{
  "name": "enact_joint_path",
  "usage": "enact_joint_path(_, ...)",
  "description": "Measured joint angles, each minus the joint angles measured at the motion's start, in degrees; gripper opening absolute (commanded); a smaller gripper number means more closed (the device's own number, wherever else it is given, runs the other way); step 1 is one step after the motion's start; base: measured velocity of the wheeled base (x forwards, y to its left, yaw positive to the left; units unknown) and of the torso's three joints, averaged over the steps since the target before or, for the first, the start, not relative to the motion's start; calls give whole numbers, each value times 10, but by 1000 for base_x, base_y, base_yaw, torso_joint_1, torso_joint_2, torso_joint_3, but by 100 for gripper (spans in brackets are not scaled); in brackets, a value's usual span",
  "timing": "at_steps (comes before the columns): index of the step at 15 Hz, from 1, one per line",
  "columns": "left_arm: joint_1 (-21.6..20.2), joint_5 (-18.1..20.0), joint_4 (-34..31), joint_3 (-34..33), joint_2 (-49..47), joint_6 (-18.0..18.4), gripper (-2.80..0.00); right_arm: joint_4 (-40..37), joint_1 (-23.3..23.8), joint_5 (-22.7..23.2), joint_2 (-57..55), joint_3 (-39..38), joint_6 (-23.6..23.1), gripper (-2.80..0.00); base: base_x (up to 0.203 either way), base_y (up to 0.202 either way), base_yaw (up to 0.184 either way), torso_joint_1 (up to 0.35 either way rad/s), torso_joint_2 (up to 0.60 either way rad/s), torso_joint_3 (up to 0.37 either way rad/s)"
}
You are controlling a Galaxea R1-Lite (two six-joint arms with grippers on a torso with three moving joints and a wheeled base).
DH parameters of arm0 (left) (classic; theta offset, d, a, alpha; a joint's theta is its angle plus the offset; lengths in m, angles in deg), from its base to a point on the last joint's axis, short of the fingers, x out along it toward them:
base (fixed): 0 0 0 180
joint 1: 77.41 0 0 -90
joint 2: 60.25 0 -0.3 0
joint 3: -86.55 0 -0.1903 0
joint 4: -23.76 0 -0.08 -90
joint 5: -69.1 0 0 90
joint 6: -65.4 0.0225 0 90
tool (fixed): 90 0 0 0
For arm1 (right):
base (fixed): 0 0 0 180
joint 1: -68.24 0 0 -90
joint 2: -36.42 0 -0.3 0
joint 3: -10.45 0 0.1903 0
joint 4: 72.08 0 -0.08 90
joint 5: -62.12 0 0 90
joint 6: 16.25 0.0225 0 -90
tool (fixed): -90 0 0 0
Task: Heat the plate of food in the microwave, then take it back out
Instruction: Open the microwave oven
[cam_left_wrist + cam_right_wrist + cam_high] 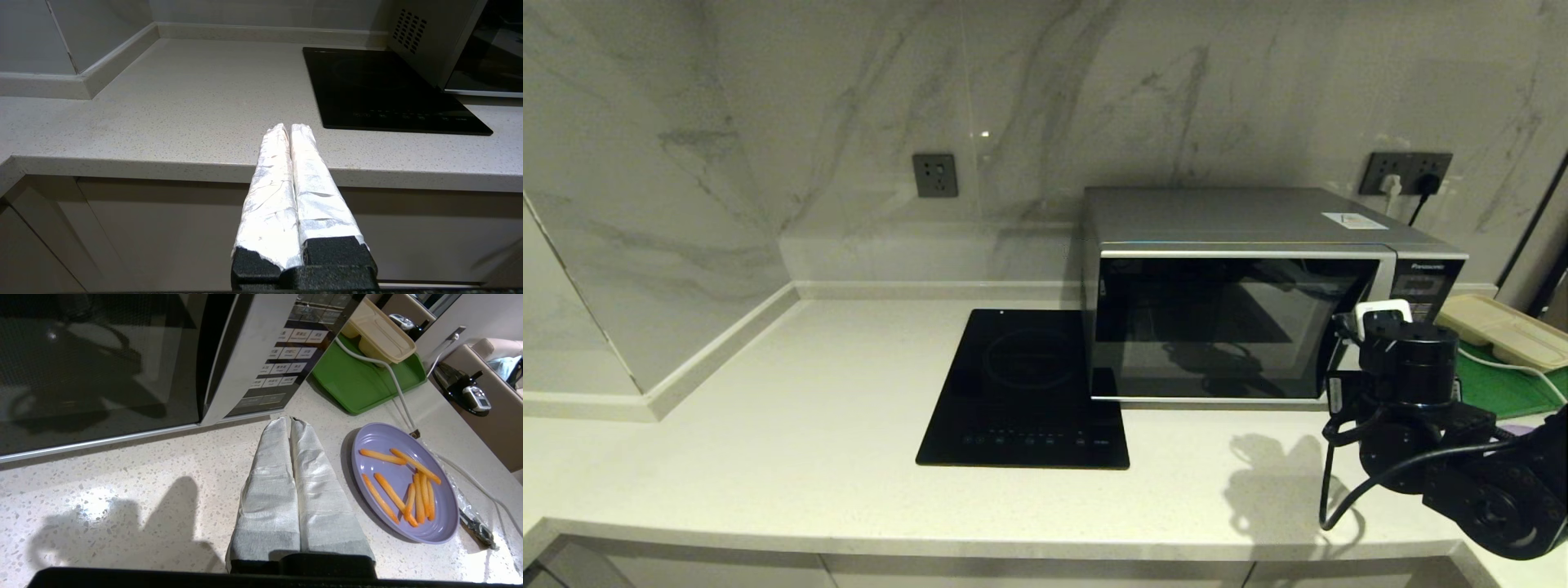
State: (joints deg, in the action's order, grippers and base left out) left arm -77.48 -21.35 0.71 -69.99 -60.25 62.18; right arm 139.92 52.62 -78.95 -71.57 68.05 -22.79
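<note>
The silver-grey microwave [1217, 327] stands on the pale counter with its dark glass door closed. My right gripper [288, 420] is shut and empty. It hovers well above the counter, just in front of the microwave's black button panel [282, 367] and silver handle strip [241, 363]. The lilac plate of food [404, 482], with several orange sticks on it, rests on the counter beside the gripper, apart from it. In the head view the right arm [1409, 367] is at the microwave's right front corner. My left gripper [288, 127] is shut and empty, parked at the counter's front edge.
A flat black induction cooktop [1025, 388] lies left of the microwave. At the right a green tray [1511, 388] carries a beige compartment tray [1507, 327]. A white cable [392, 379] runs over the green tray past the plate. Marble walls enclose the back and left.
</note>
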Motion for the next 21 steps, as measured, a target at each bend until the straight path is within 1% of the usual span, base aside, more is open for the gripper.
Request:
enact_joint_path(3,0,0,0,0,0,0,-280,-1,-1,-3,-2,7,2,0,0,0,0,0,0,0)
enact_joint_path(4,0,0,0,0,0,0,-280,0,0,-10,-10,18,5,0,0,0,0,0,0,0)
enact_joint_path(5,0,0,0,0,0,0,-280,0,1,-27,-20,33,8,0,0,0,0,0,0,0)
enact_joint_path(7,0,0,0,0,0,0,-280,4,2,-83,-51,72,18,0,0,0,0,0,0,0)
enact_joint_path(9,0,0,0,0,0,0,-280,10,2,-164,-87,123,41,0,0,0,0,0,0,0)
enact_joint_path(10,0,0,0,0,0,0,-280,10,1,-191,-102,137,49,0,0,0,0,0,0,0)
enact_joint_path(11,0,0,0,0,0,0,-280,10,1,-200,-115,146,52,0,0,0,0,0,0,0)
enact_joint_path(15,0,0,0,0,0,0,-280,12,1,-201,-145,157,68,0,0,0,0,0,0,0)
enact_joint_path(21,0,0,0,0,0,0,-280,20,2,-200,-189,161,141,0,0,0,0,0,0,0)
